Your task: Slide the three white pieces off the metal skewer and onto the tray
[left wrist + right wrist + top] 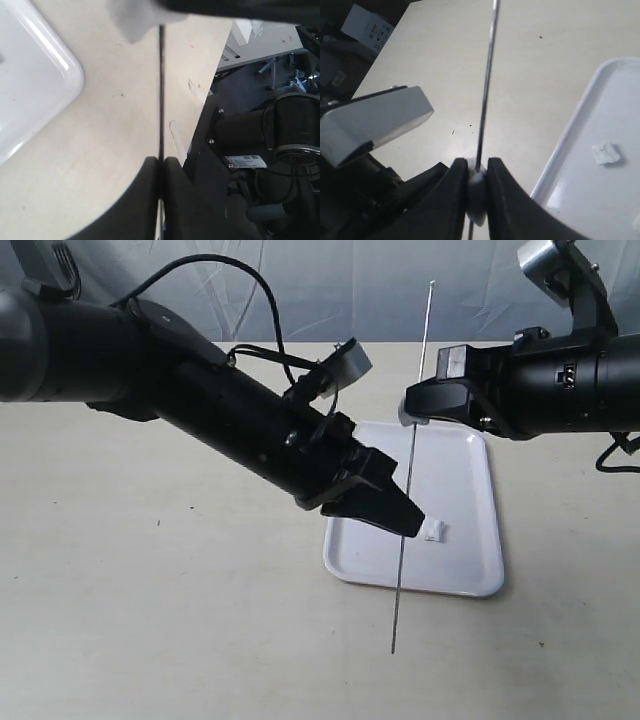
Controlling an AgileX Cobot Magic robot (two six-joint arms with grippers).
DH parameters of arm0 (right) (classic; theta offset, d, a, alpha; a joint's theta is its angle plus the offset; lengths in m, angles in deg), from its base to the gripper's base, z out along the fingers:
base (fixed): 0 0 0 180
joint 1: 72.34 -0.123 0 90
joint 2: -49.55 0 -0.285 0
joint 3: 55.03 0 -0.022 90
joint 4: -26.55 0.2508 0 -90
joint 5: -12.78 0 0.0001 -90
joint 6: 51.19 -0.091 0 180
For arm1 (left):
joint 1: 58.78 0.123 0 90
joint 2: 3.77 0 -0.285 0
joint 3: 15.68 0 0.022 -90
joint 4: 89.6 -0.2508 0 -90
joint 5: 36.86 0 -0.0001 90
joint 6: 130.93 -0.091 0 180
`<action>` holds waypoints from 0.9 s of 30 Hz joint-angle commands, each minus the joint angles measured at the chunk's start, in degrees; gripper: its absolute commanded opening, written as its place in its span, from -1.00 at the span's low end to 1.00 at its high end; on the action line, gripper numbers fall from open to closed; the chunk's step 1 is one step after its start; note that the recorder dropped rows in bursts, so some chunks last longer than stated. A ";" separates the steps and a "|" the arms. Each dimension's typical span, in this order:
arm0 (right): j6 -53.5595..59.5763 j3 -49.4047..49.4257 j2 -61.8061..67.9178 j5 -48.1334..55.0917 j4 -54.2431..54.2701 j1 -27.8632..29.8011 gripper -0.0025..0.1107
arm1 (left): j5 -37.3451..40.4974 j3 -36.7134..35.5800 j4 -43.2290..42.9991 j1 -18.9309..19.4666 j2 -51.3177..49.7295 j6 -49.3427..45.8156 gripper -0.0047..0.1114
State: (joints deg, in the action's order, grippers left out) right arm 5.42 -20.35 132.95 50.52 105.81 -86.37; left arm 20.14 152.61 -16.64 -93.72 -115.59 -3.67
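While left hand [412, 523] pinches thin metal skewer [400, 580], right hand [477, 172] squeezes lumpy white piece [477, 210] on it.

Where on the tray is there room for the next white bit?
The tray is bare between the metal skewer and its right rim, beyond the loose white piece. Its left side is crowded: the left gripper clamps the skewer there, and the right gripper pinches a skewered white piece.

1 metal skewer [397, 610]; 1 tray [470, 490]; 2 white pieces visible (first piece [606, 153] in tray, second piece [476, 192] on skewer); 1 left end effector [412, 525]; 1 right end effector [413, 416]; 1 table [150, 620].
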 commanded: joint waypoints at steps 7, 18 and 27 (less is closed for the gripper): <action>0.76 -0.08 -0.43 -4.66 1.34 0.25 -0.71 | 0.28 -1.35 -1.41 -2.83 0.26 0.71 -0.92; 2.33 -0.08 -0.43 -7.65 3.62 0.25 -0.71 | -0.38 -5.85 -1.82 -2.83 0.65 -0.19 -0.92; 3.32 -2.28 0.27 -11.16 6.28 0.25 -0.72 | 1.27 -9.85 -2.03 -2.83 2.51 -1.21 -0.92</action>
State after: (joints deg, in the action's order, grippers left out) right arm 8.06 -21.33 132.82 40.18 111.10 -86.37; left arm 20.68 143.56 -18.41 -96.21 -114.27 -4.72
